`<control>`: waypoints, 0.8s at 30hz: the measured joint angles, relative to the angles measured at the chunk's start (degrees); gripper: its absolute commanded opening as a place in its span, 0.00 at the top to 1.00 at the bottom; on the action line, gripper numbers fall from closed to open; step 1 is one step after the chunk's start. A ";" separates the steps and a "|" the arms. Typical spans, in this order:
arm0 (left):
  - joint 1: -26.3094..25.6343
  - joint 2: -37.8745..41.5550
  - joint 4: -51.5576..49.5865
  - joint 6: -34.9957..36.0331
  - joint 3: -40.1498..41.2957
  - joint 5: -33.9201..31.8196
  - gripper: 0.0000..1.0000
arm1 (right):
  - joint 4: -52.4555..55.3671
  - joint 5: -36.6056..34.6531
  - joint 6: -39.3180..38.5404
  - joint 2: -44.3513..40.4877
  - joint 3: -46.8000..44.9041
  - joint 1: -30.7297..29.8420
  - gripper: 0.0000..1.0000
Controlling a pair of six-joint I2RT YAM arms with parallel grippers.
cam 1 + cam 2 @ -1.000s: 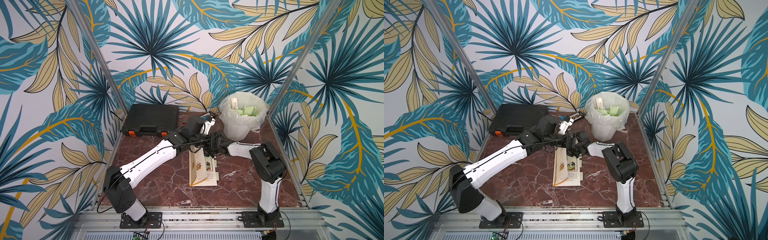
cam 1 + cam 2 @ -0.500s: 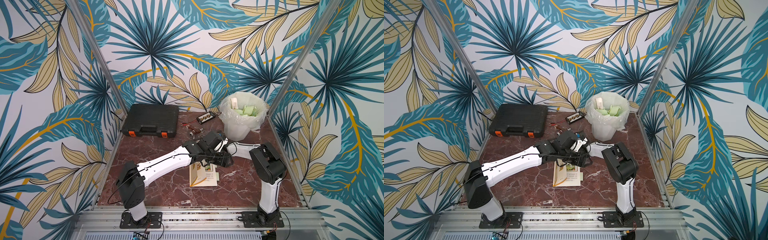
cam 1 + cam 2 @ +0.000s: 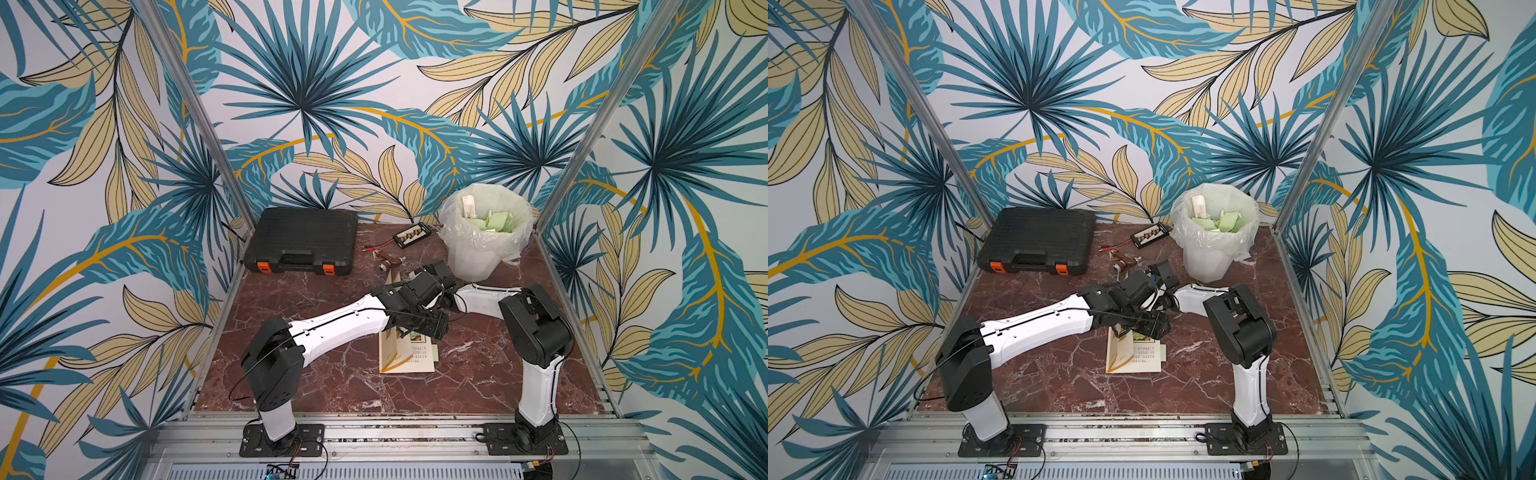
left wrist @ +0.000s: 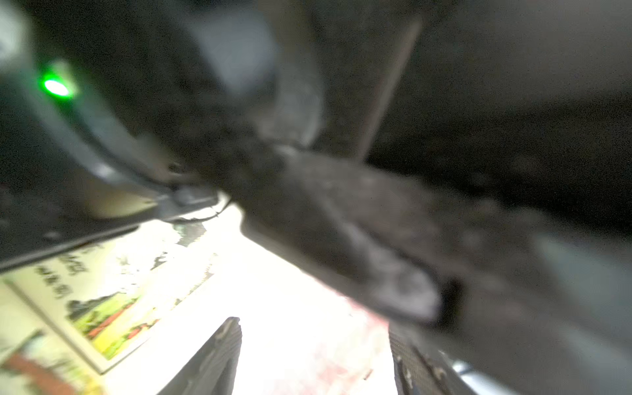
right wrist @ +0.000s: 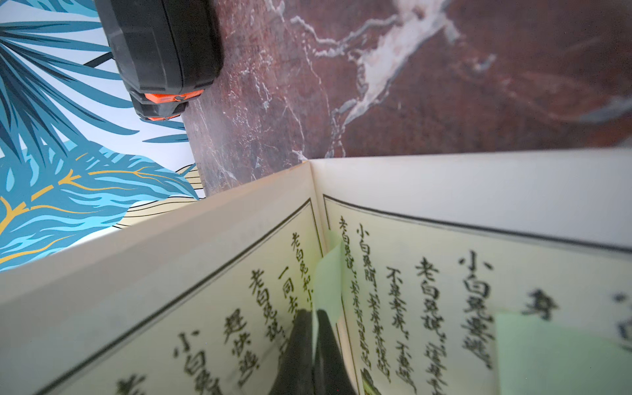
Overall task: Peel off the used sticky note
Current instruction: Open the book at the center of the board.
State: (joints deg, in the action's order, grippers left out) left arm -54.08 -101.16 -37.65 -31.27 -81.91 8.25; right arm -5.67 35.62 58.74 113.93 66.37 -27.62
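Near the middle of the worktop (image 3: 332,382), in the fold of the book (image 3: 405,359), my right gripper (image 5: 313,342) pinches the pale green sticky note (image 5: 328,277), curled up. My left gripper (image 4: 313,328) gapes.

The book (image 3: 407,353) lies open on the table (image 3: 332,382). Behind the book to the left sits the tool case (image 3: 303,241), and behind it to the right the bin (image 3: 482,232); between those two, straight behind the book, lie a small board (image 3: 411,235) and a small part (image 3: 388,262). A sticky note (image 5: 328,284) stands in the book's gutter, and another note (image 3: 434,353) juts from its right edge.
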 measured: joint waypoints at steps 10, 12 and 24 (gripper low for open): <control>1.99 0.35 -6.75 -0.83 5.31 -11.58 0.35 | 0.07 0.04 0.28 -0.37 -0.15 0.48 1.00; 3.69 -0.24 -10.32 -1.64 8.59 -13.25 0.37 | -0.26 0.02 0.31 -1.03 -0.17 0.52 1.00; 10.01 0.09 -11.34 -2.95 15.76 -15.15 0.44 | -0.96 0.02 0.28 -2.23 -0.22 0.52 1.00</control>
State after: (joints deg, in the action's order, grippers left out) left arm -44.07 -101.08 -48.99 -34.22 -66.15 -6.90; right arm -6.63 35.64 59.02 111.70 66.15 -27.09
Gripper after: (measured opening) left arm 0.572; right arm 0.051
